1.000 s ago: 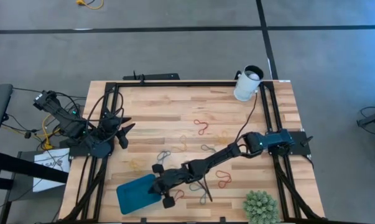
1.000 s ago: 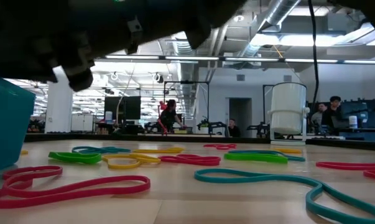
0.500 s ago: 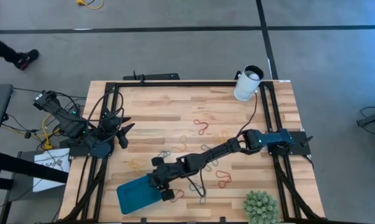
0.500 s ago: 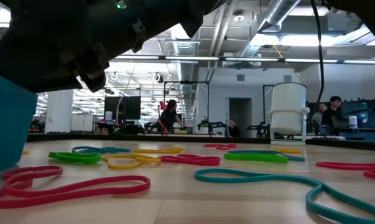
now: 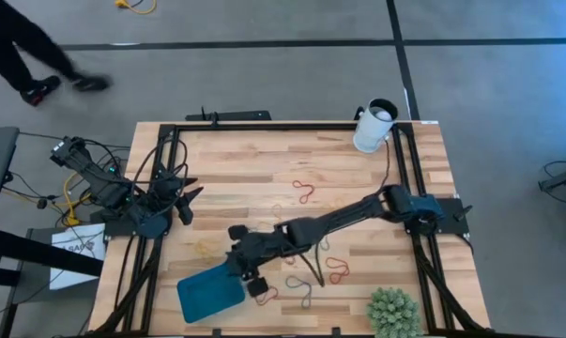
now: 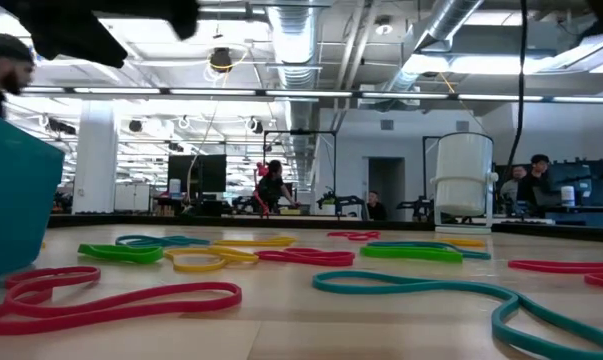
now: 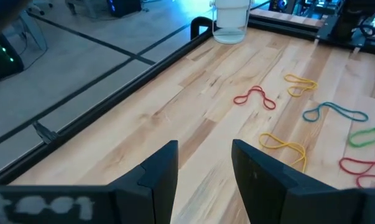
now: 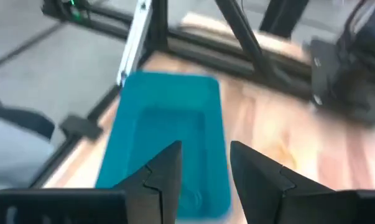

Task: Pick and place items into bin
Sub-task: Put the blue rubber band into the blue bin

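We see the bin (image 5: 210, 293) at table (image 5: 245, 169) front-left, w/ right gripper (image 5: 246, 268) just beside its back-right corner. Bands (image 5: 306, 192) scattered mid-table to the right; cup (image 5: 373, 126) back-right, plant (image 5: 394, 314) front-right. Left gripper (image 5: 191, 197) sits at left edge.

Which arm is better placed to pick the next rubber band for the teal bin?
The right gripper, probably: it hangs open beside the bin, with loose bands close by. The left gripper waits at the table's left edge.
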Controlling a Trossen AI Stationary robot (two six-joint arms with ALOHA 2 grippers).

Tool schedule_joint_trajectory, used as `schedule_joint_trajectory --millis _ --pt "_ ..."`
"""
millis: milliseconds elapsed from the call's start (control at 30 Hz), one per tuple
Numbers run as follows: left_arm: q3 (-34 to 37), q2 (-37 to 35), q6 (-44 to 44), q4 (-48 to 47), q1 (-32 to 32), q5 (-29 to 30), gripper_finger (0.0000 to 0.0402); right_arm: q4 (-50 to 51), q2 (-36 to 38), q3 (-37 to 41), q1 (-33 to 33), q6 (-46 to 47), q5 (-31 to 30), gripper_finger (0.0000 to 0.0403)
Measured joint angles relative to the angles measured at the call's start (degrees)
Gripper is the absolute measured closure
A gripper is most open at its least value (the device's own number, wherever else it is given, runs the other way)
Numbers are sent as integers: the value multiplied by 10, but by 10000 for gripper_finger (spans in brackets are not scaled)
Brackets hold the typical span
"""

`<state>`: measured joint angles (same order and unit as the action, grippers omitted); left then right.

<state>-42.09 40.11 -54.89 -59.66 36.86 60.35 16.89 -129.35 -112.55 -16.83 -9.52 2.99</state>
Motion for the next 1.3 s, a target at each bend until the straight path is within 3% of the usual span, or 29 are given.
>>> schedule_joint_trajectory --millis 233,333,433,533,633,867,1000,1133,1300 --pt "0 -8 -63 -70 1 -81 260 250 100 1 46 52 0 290" --pt "0 -7 -117 -106 3 -86 260 347 143 1 64 51 0 295" --pt "9 -7 -148 -79 4 -98 260 418 183 7 85 54 1 295" --pt "45 -6 -160 14 4 -135 260 424 233 60 102 64 1 295" --pt "99 -2 -157 119 5 -177 260 389 293 151 116 87 1 295" --pt "205 28 -120 360 -5 -202 260 206 457 399 125 160 0 295" --pt "256 95 -91 528 -28 -257 260 76 521 511 127 170 0 295" --pt "266 202 -82 621 -63 -295 260 -57 540 574 144 137 -1 295" --pt "247 334 14 708 -91 -316 260 -138 523 581 181 91 -1 295"
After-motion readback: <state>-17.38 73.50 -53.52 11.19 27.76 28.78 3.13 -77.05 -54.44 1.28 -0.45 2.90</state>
